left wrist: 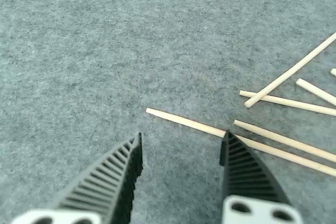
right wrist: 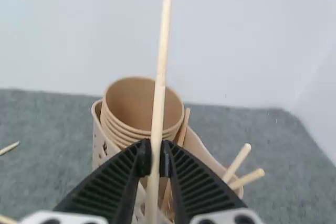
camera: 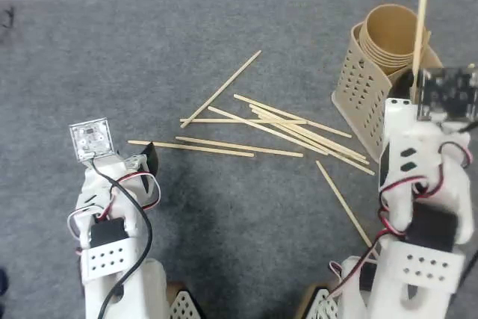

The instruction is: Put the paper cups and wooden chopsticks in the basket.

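Grey surface (camera: 224,244) carries loose chopsticks (camera: 239,147) in its middle; the basket (camera: 358,98) with paper cups (camera: 388,31) stands near the far right corner. My right jaws clamp one chopstick (right wrist: 161,66) upright over it, left jaws open. Sticks seem light, stiff, slippery; I would grip them mid-length.

White arms (camera: 112,255) with black ribbed fingers (left wrist: 118,174) and red-black cables (camera: 146,233).
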